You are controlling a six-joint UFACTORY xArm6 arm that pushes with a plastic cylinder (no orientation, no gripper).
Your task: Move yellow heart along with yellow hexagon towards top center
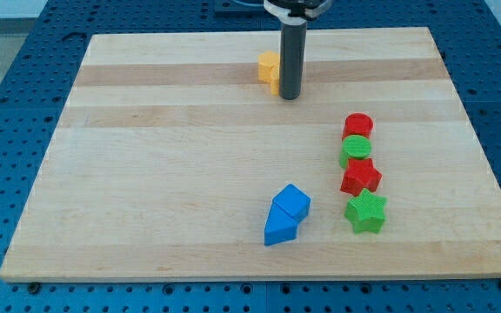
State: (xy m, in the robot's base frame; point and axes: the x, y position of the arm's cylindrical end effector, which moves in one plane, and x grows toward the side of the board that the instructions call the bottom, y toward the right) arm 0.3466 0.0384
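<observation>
A yellow block (269,66) sits near the view's top centre, and a second yellow piece (274,84) shows just below it, mostly hidden behind the rod. I cannot tell which is the heart and which the hexagon. The dark rod comes down from the view's top. My tip (290,95) rests on the board right beside the yellow blocks, on their right side, touching or almost touching them.
A red cylinder (357,126), a green cylinder (355,149), a red star (360,177) and a green star (365,211) stand in a column at the view's right. Two blue blocks (292,201) (279,227) sit together at the bottom centre. The wooden board (146,174) lies on a blue pegboard.
</observation>
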